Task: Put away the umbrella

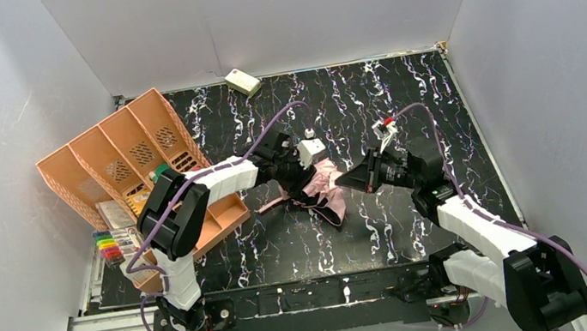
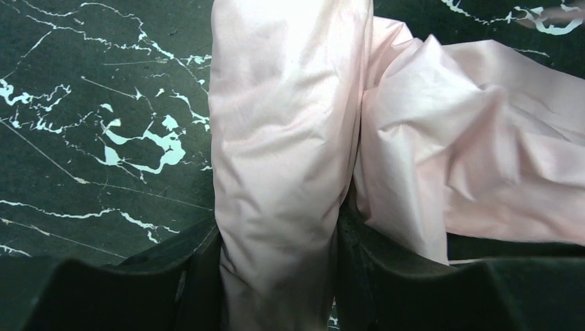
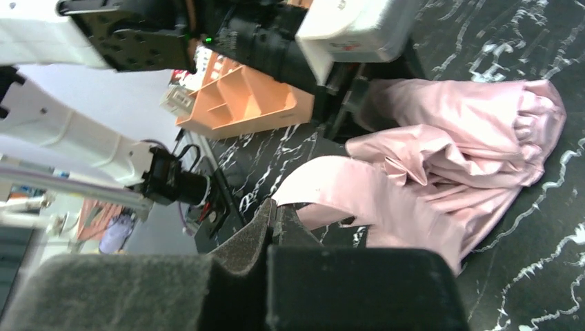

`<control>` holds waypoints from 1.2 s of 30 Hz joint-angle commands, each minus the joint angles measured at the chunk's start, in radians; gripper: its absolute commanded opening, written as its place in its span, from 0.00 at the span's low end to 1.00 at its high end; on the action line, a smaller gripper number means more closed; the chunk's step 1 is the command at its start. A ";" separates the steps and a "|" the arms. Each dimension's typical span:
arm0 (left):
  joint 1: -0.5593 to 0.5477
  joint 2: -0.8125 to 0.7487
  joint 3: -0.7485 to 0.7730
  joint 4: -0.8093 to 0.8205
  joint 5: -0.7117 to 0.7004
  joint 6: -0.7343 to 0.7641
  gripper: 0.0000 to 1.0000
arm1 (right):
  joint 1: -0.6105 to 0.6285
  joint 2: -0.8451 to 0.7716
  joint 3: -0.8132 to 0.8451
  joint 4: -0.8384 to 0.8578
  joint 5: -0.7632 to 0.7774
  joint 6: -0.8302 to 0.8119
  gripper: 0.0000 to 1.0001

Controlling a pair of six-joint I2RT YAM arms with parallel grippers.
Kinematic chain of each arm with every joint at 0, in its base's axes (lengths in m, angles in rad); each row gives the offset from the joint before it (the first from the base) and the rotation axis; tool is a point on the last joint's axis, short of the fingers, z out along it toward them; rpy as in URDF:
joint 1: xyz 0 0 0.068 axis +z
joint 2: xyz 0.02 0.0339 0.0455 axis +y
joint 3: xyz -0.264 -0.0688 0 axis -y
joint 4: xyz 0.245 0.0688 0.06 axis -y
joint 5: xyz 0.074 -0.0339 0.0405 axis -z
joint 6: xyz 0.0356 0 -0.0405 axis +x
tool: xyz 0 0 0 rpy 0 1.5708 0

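left gripper (image 2: 279, 262) clamped on umbrella (image 2: 276, 138), right gripper (image 3: 272, 210) shut at its 3 o'clock

between the black pads (image 2: 414, 283) at the bottom of the left wrist view, a rolled fold of the umbrella runs straight from 6 to 12 o'clock, squeezed on both sides. more cloth spills loose toward 3 o'clock. from above, the bundle lies near the middle of the table (image 1: 402, 98), half gathered: shiny pale pink creases, a black side at its 5 o'clock edge, a thin pink strip trailing to 8 o'clock. its long axis is hard to read in this crumple. the left gripper sits on it from 10 o'clock. the right gripper comes in from 3 o'clock, tips pressed together, touching or just beside a pink flap; whether that flap is nipped i cannot tell. both arms are about equally near. the rack (image 1: 134, 162) stands at 9 o'clock of the bundle, so the left arm looks better placed for a carry that way.
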 commanded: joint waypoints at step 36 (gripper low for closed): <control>0.042 0.106 0.083 -0.014 -0.335 0.187 0.00 | 0.088 0.138 0.260 -1.088 0.059 -0.403 0.00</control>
